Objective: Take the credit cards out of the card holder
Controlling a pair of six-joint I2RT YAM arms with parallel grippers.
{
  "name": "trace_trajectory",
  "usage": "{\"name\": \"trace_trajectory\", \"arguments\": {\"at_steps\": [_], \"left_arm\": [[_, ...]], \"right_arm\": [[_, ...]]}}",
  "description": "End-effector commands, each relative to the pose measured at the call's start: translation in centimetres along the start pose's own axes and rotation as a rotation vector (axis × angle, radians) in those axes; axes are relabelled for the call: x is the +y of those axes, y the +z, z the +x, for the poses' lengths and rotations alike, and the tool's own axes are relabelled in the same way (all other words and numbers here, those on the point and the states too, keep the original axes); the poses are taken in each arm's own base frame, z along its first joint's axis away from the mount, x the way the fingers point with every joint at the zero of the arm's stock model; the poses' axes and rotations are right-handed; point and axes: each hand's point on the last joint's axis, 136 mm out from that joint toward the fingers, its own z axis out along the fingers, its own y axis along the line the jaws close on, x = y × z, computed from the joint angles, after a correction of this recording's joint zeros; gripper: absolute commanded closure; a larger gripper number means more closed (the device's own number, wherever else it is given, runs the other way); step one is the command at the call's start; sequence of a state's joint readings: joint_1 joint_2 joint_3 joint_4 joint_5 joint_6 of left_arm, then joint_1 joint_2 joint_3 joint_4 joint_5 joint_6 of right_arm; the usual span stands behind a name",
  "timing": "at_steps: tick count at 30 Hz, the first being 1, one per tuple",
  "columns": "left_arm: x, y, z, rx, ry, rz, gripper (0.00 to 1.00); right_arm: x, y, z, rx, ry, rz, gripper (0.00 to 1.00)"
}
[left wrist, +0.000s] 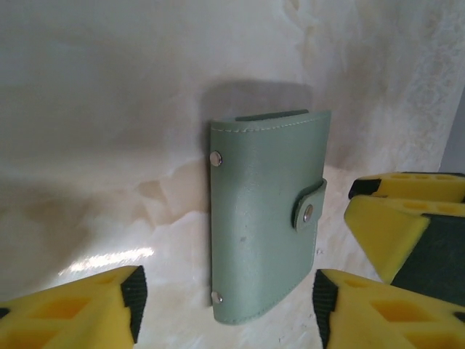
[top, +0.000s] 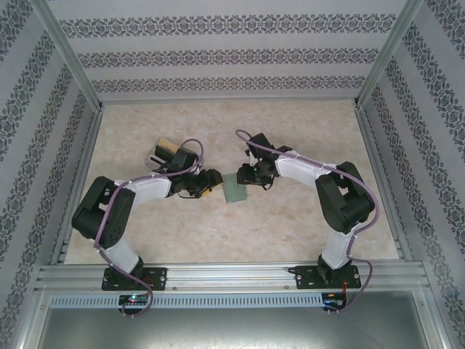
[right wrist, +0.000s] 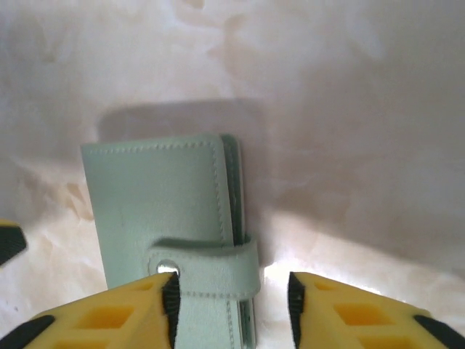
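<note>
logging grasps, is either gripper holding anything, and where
Nothing clamped: the right gripper straddles the strap end of the card holder with a gap; the left gripper is open, short of it.

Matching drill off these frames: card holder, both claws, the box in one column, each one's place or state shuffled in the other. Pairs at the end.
1. card holder
2. left claw
3. right claw
4. small box

a. astride the holder's strap, not clamped
b. on the far side of the left arm, away from the holder
c. green, folded shut, snapped
d. open, holder ahead of it, untouched

Pairs: 1-c, 2-d, 3-a, 4-b
</note>
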State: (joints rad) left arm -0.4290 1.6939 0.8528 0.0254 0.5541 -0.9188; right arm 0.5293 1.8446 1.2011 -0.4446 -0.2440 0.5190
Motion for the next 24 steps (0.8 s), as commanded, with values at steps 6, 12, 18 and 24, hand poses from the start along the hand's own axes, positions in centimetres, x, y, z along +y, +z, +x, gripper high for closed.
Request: {"name": "trace_trajectory", "arguments": {"at_steps": [6,12,18,24], "left_arm": [[-1.3,2.6,0.2,0.068,0.008,0.014,0.44],[-0.9,3.1,0.6,0.103,0.021,-0.007,0.46],[-1.3,3.9,1.3,0.156,0.034,0.041,0.48],[-2.5,4.0,1.5,0.181,0.072,0.114,0.49]], "right_arm": [[-1.6,1.5,0.3,0.045,-0.006,0.074,0.62],[-2.1,2.1,1.6,0.094,-0.018,0.075,0.64],[-2.0,2.9,2.0,0.12,-0.018,0.061,0.65],[-1.7,3.1,2.1,0.127,-0.018,0.047,0.65]]}}
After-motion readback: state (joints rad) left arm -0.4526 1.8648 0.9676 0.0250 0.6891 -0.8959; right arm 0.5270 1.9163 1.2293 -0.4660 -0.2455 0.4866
